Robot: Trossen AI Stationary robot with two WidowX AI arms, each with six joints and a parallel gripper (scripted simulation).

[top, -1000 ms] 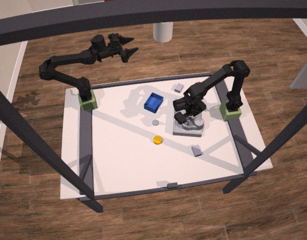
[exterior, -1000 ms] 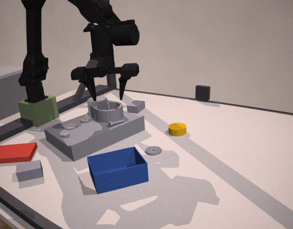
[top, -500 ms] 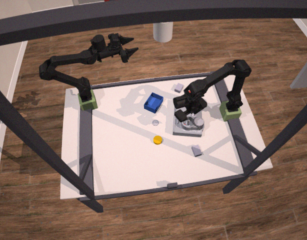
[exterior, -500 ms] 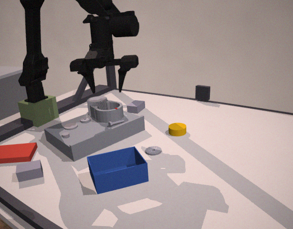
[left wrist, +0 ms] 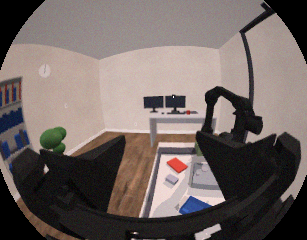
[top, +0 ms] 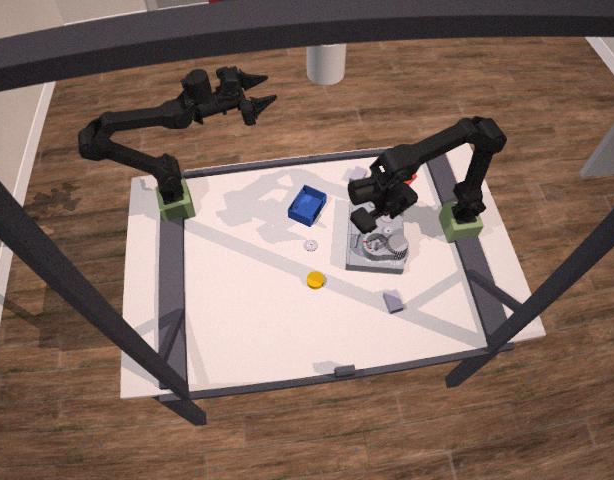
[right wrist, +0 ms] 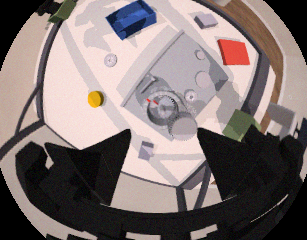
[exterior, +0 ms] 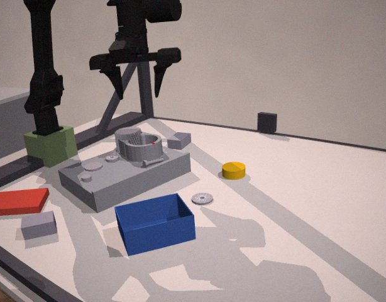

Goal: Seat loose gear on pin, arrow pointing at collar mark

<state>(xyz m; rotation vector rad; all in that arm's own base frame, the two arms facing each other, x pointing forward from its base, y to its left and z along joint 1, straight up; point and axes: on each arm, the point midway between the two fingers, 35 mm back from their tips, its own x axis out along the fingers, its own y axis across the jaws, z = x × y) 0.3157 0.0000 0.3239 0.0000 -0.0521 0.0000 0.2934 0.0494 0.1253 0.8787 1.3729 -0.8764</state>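
The grey fixture block (top: pixel 375 246) carries a round collar (exterior: pixel 140 146) with a red mark (exterior: pixel 153 142) on its rim. In the right wrist view a grey gear (right wrist: pixel 165 107) lies inside the collar, on the pin. Its red arrow sits right beside the collar's red mark. A taller toothed gear stands against the collar. My right gripper (exterior: pixel 137 94) is open and empty. It hangs well above the collar and touches nothing. It also shows in the right wrist view (right wrist: pixel 165 155). My left gripper (top: pixel 268 88) is open and empty, high beyond the table's far edge.
A blue bin (top: pixel 307 204), a small grey holed disc (top: pixel 310 243) and a yellow puck (top: pixel 315 279) lie left of the fixture. A grey block (top: pixel 393 301) lies in front of the fixture. A red slab (exterior: pixel 19 201) and a grey block (exterior: pixel 38 224) lie behind the fixture.
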